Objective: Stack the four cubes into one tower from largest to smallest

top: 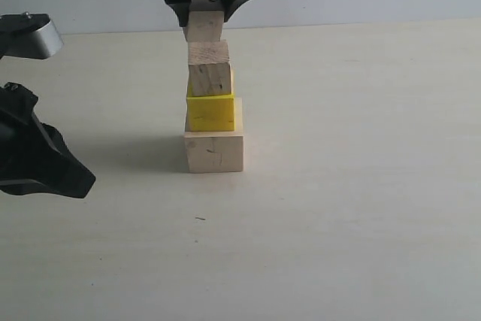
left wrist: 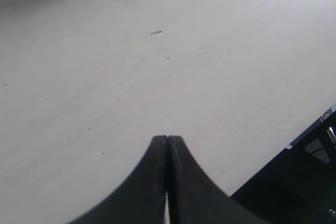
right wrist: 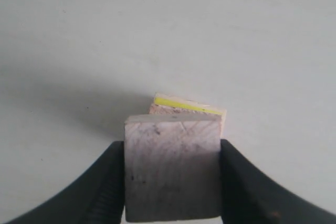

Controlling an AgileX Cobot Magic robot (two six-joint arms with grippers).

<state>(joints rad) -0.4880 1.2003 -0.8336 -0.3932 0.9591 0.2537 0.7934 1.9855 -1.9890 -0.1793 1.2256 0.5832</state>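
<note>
While R gripper point(right wrist: 172, 179) clamps small pale-brown cube point(top: 205, 28), 3 stacked below: pale base point(top: 214, 152), yellow point(top: 211, 113), brown point(top: 209, 79); L gripper point(left wrist: 167, 145) closed, empty.

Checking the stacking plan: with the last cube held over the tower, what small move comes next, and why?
Probably raise the right gripper farther up: it holds the smallest wooden cube above the third cube, roughly in line, with yellow cube and large pale cube beneath.

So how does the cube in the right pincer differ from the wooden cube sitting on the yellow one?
The held cube is clamped in the right pincer, uppermost; the seated cube rests free on the yellow cube. The held cube looks slightly narrower and paler; the seated cube is browner. Both are plain wood.
</note>
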